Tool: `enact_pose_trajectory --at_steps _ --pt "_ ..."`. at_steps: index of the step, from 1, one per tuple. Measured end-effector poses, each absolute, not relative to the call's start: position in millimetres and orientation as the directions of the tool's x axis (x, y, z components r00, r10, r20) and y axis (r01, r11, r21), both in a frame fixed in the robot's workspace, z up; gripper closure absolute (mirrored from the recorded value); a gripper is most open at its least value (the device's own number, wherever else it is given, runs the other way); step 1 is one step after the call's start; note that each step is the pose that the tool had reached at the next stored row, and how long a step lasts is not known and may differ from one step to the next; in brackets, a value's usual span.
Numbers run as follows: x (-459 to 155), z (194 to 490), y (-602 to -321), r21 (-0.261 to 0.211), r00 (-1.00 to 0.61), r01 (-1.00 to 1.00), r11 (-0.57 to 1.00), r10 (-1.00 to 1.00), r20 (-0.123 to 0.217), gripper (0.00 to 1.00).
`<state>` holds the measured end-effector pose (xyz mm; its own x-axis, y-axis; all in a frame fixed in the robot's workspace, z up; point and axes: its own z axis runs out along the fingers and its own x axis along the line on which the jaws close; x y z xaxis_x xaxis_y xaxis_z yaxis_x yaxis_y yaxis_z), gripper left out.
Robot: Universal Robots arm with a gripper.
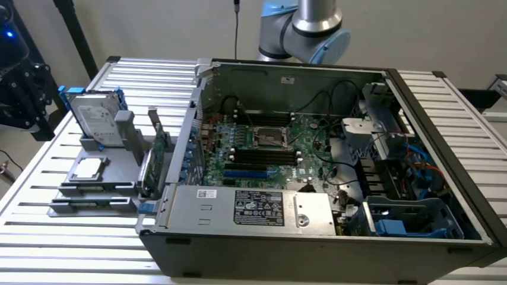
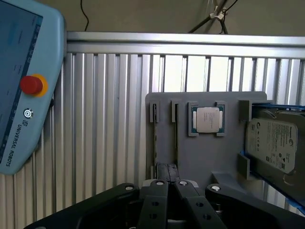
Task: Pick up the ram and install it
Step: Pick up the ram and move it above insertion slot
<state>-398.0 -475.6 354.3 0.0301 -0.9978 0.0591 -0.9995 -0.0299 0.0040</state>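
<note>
Grey holder [image 2: 205, 157] with processor [image 2: 208, 119], hard drive [image 2: 271, 143] under closed, empty gripper [image 2: 167, 169]; teach pendant [image 2: 28, 119] alongside

Robotics lab, slatted aluminium bench [image 1: 35, 178], opened computer case [image 1: 317, 252]; robot teach pendant [image 2: 47, 57] alongside

Gripper [image 2: 167, 172]: I see the jaws pressed together at the frame's edge, overlapping the tray's rim
Grey tray [image 2: 209, 157]: mid-frame, flat on the slatted table [image 2: 109, 124]
Processor [image 2: 208, 119]: seated in the tray's square holder; hard drive [image 2: 271, 145] just beside it
Teach pendant [image 2: 24, 57]: frame corner; red button [image 2: 31, 84] facing me
</note>
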Motion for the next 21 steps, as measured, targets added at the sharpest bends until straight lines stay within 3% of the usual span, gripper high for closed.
enact_pose_trajectory --at_steps 4,9,11,12,21 --pt "-398 354 -476 0.004 0.030 -1.000 -0.030 -0.998 0.059 0.88" --pt "-398 354 -477 0.004 0.030 -1.000 -0.030 -0.998 0.059 0.64" --pt "-398 351 -479 0.004 0.030 -1.000 -0.030 -0.998 0.059 0.64" --pt "-398 350 -480 0.004 0.030 -1.000 -0.030 -0.998 0.059 0.58" --pt "-389 333 -498 0.004 0.030 -1.000 -0.030 -0.998 0.056 0.58"
